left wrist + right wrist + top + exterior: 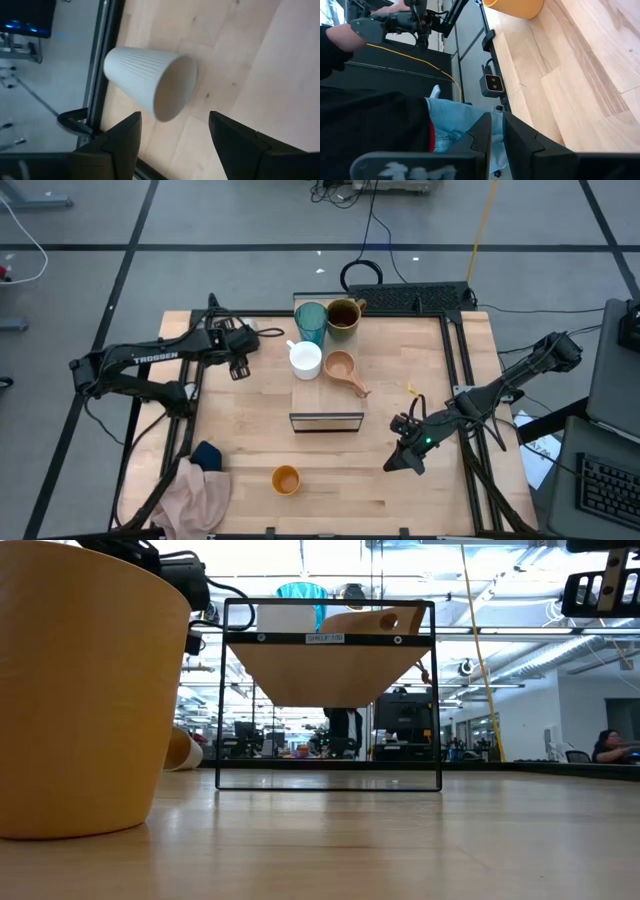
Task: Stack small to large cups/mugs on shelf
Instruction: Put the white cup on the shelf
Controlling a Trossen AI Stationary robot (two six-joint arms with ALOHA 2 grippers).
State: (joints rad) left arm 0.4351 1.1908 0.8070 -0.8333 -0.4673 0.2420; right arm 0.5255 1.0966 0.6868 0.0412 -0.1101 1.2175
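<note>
The light-wood shelf [326, 402] stands mid-table. On its top stand the teal tumbler [310, 323], the dark mug [343, 314], the white mug [305, 360] and the tan wooden handled cup [341, 367]. The small orange cup [286, 479] stands upright on the table near the front edge. The small beige cup [150, 85] lies on its side on the table left of the shelf [184, 748]; the high view hides it under my left arm. My left gripper [172, 120] is open above it, its fingers apart from it. My right gripper [397, 464] is shut and empty, raised at the front right.
A pinkish cloth with a dark blue piece [200, 485] lies at the table's front left corner. A black frame rail [455, 370] runs along the table's sides. A person in a dark sleeve and jeans [395, 125] shows beyond the table's edge in the right wrist view.
</note>
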